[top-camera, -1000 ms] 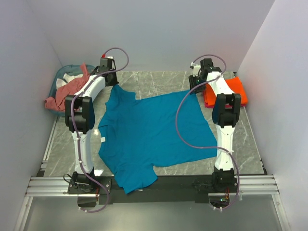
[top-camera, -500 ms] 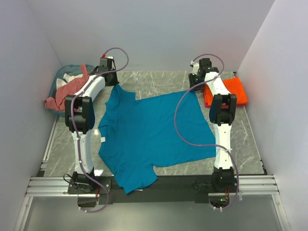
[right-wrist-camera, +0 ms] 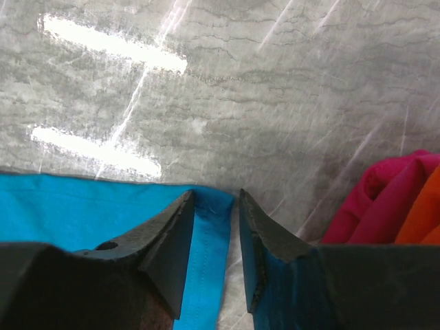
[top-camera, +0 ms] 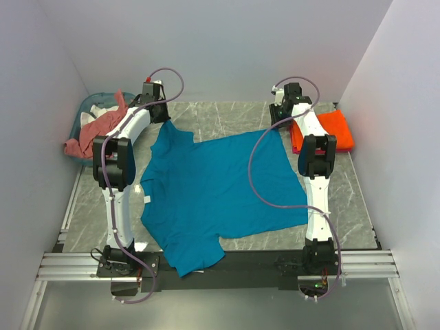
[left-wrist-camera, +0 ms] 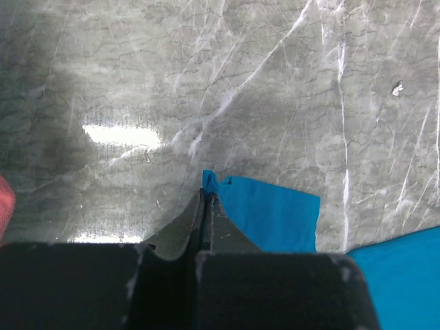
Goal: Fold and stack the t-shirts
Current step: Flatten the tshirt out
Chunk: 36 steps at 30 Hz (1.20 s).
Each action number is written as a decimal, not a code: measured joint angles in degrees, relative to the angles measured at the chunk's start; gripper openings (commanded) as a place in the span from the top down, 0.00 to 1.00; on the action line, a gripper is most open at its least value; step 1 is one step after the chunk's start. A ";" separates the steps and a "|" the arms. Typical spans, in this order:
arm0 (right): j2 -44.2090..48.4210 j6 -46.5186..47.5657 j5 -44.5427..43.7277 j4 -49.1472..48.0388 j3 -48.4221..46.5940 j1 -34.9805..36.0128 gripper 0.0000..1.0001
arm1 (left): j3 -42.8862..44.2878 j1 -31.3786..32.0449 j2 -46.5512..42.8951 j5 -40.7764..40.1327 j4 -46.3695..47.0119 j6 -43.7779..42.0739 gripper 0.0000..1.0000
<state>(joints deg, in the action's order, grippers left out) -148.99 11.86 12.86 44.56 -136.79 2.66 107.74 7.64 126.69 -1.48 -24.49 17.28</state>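
Looking down from overhead, I had the teal-blue t-shirt [top-camera: 220, 185] spread flat over the middle of the marble table [top-camera: 227, 113]. Its small white tag [top-camera: 146, 199] was at 9 o'clock, and one sleeve lapped past the table's near edge at 6 o'clock onto the dark strip by my bases. Bare marble lay open in a band at 12 o'clock, between my two wrists, and in narrower margins at 3 and 9 o'clock. Plain walls [top-camera: 220, 48] closed the table in on three sides.

My left gripper [left-wrist-camera: 206, 196] sat at 11 o'clock, clenched tight on the tip of the shirt's far sleeve, the blue cloth meeting its fingertips. My right gripper [right-wrist-camera: 215, 196] sat at 1 o'clock, released, with its jaws parted over the hemmed far-right corner of the same shirt. Nothing was pinched there, and the cloth lay flat on the marble under the gap.

One teal plastic basket [top-camera: 84, 110] stood at 10 o'clock by the left wall. In it lay the salmon-pink t-shirt [top-camera: 93, 134], crumpled and spilling over the rim, with some white cloth [top-camera: 103, 110] beside it. The orange t-shirt [top-camera: 333, 127] lay folded on top of a crimson one at 2 o'clock, just beside my right gripper and apart from the teal hem.

I counted at least four t-shirts, one basket and two grippers.
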 measured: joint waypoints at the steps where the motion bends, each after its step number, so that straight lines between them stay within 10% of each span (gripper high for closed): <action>1: 0.00 0.11 0.00 -0.07 0.09 0.00 0.65 | 0.00 0.00 0.00 0.07 0.00 0.00 1.00; 14: 1.64 1.66 1.38 -2.62 3.80 -0.02 0.99 | 0.00 -0.28 0.00 0.15 -0.07 0.15 1.00; 26: 8.68 1.68 3.28 -0.39 11.02 0.00 1.00 | 0.00 -1.36 -1.42 1.44 -0.22 0.61 1.00; 36: 36.13 2.05 6.29 0.55 22.58 2.43 1.00 | -5.46 -2.16 -19.61 4.74 1.86 1.05 1.00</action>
<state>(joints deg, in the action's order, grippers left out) -112.86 13.91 19.16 45.10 -114.21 5.08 102.28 5.48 107.09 3.27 -22.63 18.33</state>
